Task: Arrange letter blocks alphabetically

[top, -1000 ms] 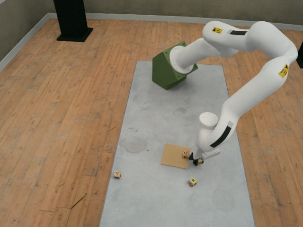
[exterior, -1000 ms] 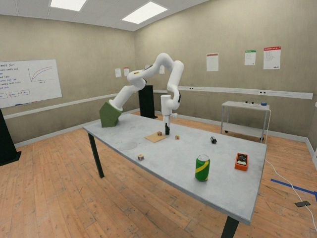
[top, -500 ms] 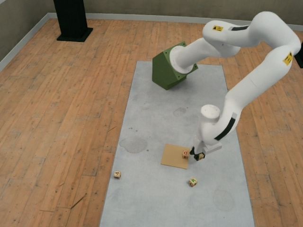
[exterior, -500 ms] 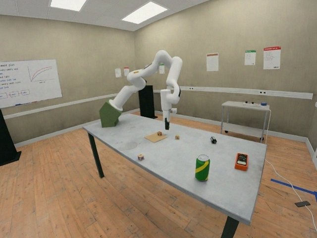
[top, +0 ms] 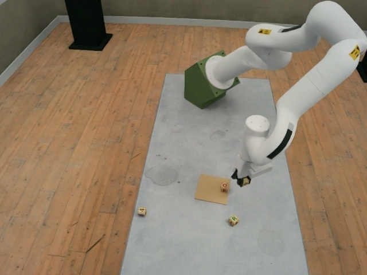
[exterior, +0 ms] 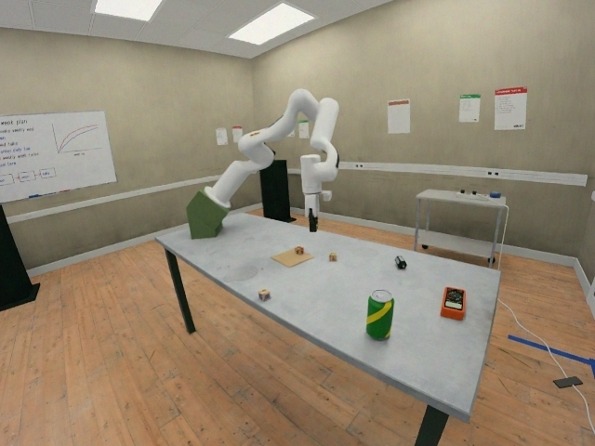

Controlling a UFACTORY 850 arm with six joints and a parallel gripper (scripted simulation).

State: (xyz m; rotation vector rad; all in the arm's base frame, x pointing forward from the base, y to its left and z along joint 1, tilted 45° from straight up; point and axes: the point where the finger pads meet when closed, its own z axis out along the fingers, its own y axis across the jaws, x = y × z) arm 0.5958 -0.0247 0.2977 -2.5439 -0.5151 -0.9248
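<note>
The tan mat (top: 213, 189) lies on the grey table. A block with a red round letter on top (top: 224, 187) sits on the mat's right edge; it also shows in the exterior view (exterior: 299, 250). My gripper (top: 243, 181) is shut on a wooden block (top: 245, 182) and holds it above the table, just right of the mat; its top face is too small to read. In the exterior view the gripper (exterior: 312, 225) hangs well above the table. A block with a green R (top: 233, 220) lies off the mat in front. A block with a 4 (top: 142, 211) lies at the table's left edge.
My green base (top: 204, 85) stands at the table's far end. A green can (exterior: 379, 314), an orange device (exterior: 453, 303) and a small black object (exterior: 401, 262) are on the table's other end. A trolley (exterior: 458, 220) stands by the wall.
</note>
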